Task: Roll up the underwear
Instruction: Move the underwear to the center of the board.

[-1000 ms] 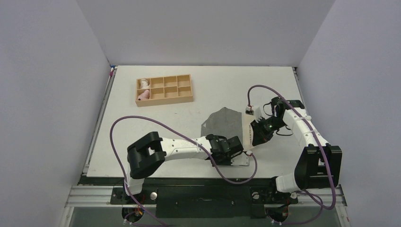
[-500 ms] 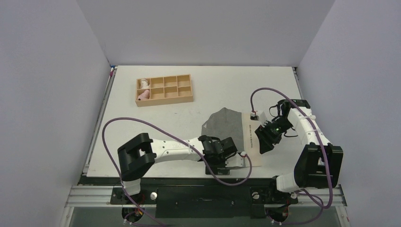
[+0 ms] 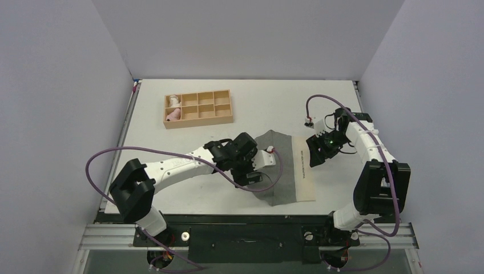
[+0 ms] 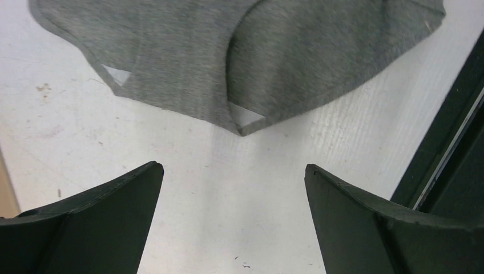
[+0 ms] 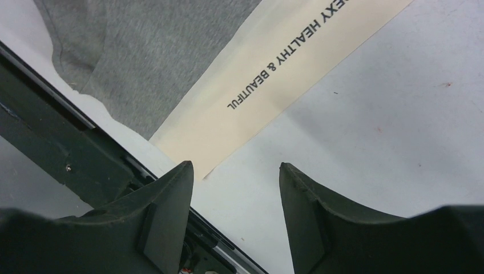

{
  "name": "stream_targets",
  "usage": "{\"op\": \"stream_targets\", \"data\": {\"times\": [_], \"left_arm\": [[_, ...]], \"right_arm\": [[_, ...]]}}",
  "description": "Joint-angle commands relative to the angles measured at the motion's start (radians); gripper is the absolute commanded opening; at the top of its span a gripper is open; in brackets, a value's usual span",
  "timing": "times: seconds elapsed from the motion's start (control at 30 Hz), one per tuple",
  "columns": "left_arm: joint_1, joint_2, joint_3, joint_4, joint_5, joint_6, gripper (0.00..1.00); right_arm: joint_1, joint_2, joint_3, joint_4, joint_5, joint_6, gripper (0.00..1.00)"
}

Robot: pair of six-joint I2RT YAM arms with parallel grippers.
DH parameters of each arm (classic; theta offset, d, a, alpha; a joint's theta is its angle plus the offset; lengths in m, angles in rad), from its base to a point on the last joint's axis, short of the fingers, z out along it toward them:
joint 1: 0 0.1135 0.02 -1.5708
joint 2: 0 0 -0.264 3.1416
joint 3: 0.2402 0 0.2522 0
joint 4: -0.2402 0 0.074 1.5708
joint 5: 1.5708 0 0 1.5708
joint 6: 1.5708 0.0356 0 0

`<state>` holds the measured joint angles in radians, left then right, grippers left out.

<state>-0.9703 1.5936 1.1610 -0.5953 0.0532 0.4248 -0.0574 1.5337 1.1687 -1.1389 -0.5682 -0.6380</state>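
Underwear (image 3: 287,185) flat on bench (image 3: 171,182). Left claw (image 4: 234,171) released beside grey edge, its purple cable (image 3: 279,168) across fabric. Right claw (image 5: 235,168) released by beige waistband (image 5: 268,85). Wooden tray (image 3: 200,121) well apart.

Bright, even light from above casts soft, faint shadows; the left wrist view looks slightly blurred.

I see a wooden tray (image 3: 200,121) with 8 compartments, 2 rows of 4, standing on the white table (image 3: 274,100). At the tray's left end lies a pink cloth roll (image 3: 173,115), and just behind it a white cloth roll (image 3: 172,101).
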Motion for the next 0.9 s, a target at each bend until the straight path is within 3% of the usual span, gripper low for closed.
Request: {"op": "stream_targets", "data": {"times": [0.0,0.13,0.23,0.53,0.7,0.87], "left_arm": [[-0.011,-0.047,-0.071,0.116,0.058,0.069,0.95],[0.002,0.003,-0.085,0.197,-0.01,0.085,0.95],[0.049,0.058,-0.048,0.2,0.039,0.08,0.95],[0.201,0.183,0.052,0.219,0.369,-0.002,0.94],[0.263,0.283,0.135,0.19,0.54,-0.063,0.94],[0.294,0.339,0.188,0.188,0.617,-0.103,0.94]], "right_arm": [[0.029,0.016,-0.006,0.094,0.058,0.073,0.53],[0.101,0.067,-0.016,0.193,0.129,0.142,0.53],[0.156,0.133,0.02,0.257,0.166,0.193,0.53],[0.2,0.31,0.166,0.31,0.204,0.289,0.51],[0.2,0.304,0.169,0.314,0.205,0.291,0.51],[0.193,0.274,0.151,0.315,0.197,0.29,0.51]]}}
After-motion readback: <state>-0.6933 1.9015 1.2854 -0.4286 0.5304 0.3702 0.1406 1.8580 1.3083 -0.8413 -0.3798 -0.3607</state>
